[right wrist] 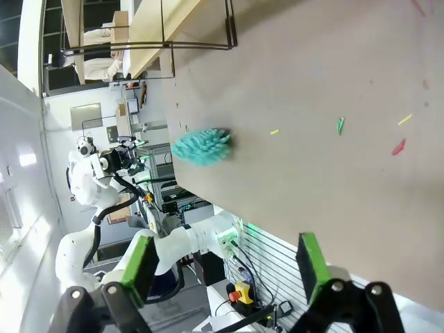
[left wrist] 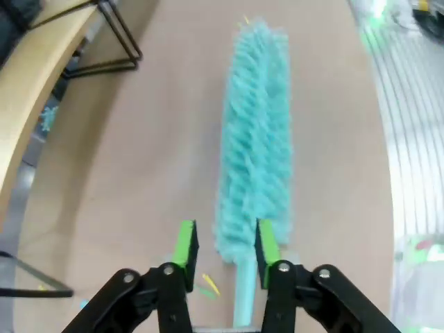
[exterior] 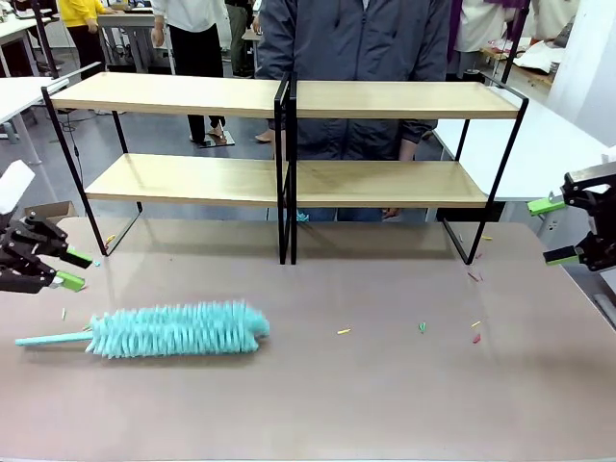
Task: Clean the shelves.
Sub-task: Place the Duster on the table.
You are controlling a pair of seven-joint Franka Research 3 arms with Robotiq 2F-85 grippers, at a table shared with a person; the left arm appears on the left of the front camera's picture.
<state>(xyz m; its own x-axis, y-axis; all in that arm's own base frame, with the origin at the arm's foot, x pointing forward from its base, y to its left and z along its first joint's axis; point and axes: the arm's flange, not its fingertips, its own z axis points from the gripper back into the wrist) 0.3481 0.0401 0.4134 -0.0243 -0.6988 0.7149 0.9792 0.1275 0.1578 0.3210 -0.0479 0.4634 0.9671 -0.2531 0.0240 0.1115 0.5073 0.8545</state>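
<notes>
No writing is readable; both the left gripper (left wrist: pixel 223 251) and right gripper (right wrist: pixel 225 267) stand released, grasping nothing.

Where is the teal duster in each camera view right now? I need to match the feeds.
Front view: teal duster lies on the table at lower left, handle pointing left.
Left wrist view: it runs up the centre, its handle between the left gripper's fingers, nearer the right one.
Right wrist view: small, seen end-on at left of centre, near the table edge.
Shared landmark: the shelves.
</notes>
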